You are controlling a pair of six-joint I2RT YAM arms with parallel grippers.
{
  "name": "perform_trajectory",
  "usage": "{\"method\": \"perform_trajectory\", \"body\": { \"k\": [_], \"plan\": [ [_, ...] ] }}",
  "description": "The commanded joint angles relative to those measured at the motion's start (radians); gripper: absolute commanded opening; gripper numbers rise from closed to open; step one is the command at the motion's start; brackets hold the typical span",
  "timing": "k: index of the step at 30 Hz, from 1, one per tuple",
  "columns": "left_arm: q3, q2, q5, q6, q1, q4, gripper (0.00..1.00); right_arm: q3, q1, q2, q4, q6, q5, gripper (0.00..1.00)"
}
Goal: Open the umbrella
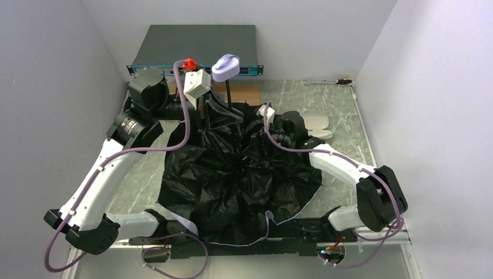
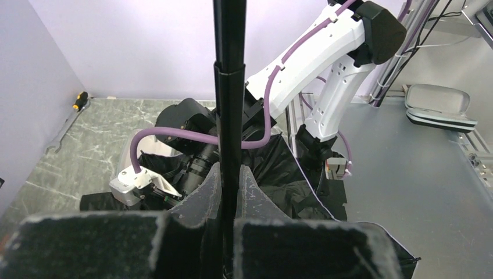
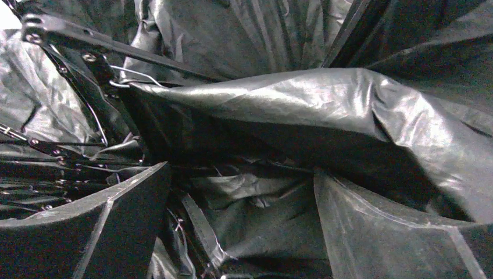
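Observation:
The umbrella point(image 1: 238, 186) lies with its top down on the table, its black lining and ribs spread wide and facing up. Its thin black shaft point(image 1: 229, 96) rises toward the back, ending in the lilac knob handle point(image 1: 226, 67). My left gripper point(image 1: 203, 110) is shut on the shaft point(image 2: 228, 87), which runs straight up between the pads point(image 2: 253, 186) in the left wrist view. My right gripper point(image 1: 264, 136) sits low in the canopy near the shaft's base. It stands open point(image 3: 241, 180), with crumpled black fabric point(image 3: 290, 104) and metal ribs point(image 3: 87, 58) in front of its fingers point(image 3: 116, 221), nothing pinched.
A dark grey box point(image 1: 195, 46) stands against the back wall, with a red part point(image 1: 189, 64) in front of it. A wrench point(image 1: 328, 82) lies at the back right corner. A pale oval case point(image 1: 318, 122) lies right of the canopy. White walls close in both sides.

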Motion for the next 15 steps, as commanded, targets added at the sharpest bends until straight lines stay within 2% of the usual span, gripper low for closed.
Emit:
{"method": "perform_trajectory", "body": {
  "k": [1,3,6,11,15],
  "plan": [
    [0.121,-0.036,0.102,-0.059,-0.007,0.079,0.0,-0.054,-0.028,0.067,-0.02,-0.119,0.046,0.94],
    [0.114,-0.036,0.102,-0.03,-0.006,0.04,0.0,-0.064,-0.051,0.083,0.001,-0.153,0.067,0.95],
    [0.059,-0.046,0.019,0.041,-0.007,0.001,0.0,-0.023,-0.101,0.079,-0.032,-0.202,0.041,0.96],
    [-0.065,-0.047,-0.112,0.156,-0.005,0.053,0.0,0.086,-0.121,-0.083,-0.13,-0.255,-0.131,0.97],
    [-0.067,-0.017,-0.098,0.153,-0.003,0.086,0.0,0.124,-0.117,-0.213,-0.161,-0.234,-0.194,0.98]
  ]
}}
